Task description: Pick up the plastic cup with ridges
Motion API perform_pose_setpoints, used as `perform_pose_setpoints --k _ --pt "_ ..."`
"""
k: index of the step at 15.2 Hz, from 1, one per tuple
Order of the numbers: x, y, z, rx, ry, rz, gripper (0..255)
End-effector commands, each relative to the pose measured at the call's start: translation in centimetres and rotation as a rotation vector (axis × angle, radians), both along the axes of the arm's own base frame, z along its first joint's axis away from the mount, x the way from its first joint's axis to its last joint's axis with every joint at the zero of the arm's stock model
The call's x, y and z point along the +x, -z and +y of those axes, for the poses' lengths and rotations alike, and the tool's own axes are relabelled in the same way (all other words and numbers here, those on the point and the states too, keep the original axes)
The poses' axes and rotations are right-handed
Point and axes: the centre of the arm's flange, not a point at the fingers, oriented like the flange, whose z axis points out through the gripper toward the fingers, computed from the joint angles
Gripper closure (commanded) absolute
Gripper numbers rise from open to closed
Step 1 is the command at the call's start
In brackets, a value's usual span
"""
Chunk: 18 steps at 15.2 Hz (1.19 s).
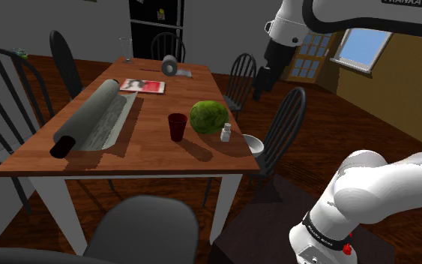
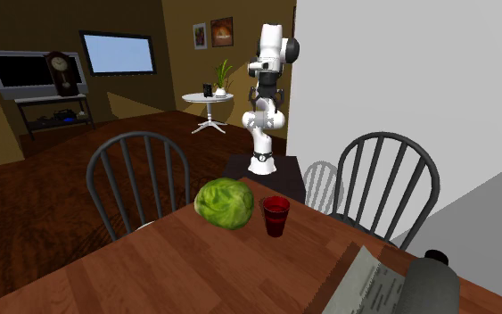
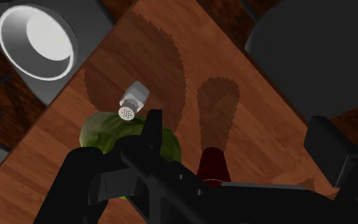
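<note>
The ridged cup (image 1: pixel 177 126) is dark red and stands upright near one end of the wooden table (image 1: pixel 149 154), just to the shoulder view's left of a green cabbage (image 1: pixel 209 117). The second exterior view shows the cup (image 2: pixel 275 216) beside the cabbage (image 2: pixel 224 202). My black gripper (image 1: pixel 258 91) hangs high in the air, past the table's edge and to the shoulder view's right of the cup. In the wrist view its fingers stand wide apart with nothing between them, and the gripper (image 3: pixel 238 130) looks down on the cup (image 3: pixel 213 164) far below.
A small white shaker (image 1: pixel 225 133) stands by the cabbage. A pale bowl (image 1: pixel 252 142) sits on a chair at the table's edge. A grey rolled mat (image 1: pixel 93 120), a magazine (image 1: pixel 142 86) and a tape roll (image 1: pixel 170 66) lie further along. Dark chairs ring the table.
</note>
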Motion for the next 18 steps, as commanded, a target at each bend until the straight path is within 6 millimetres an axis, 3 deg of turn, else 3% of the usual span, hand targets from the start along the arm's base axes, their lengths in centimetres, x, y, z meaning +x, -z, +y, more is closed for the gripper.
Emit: perform_pose_setpoints --k 1,18 --pt "0.0 0.0 0.0 0.0 0.0 0.0 0" --pt "18.8 12.0 4.8 -0.077 -0.161 0.03 0"
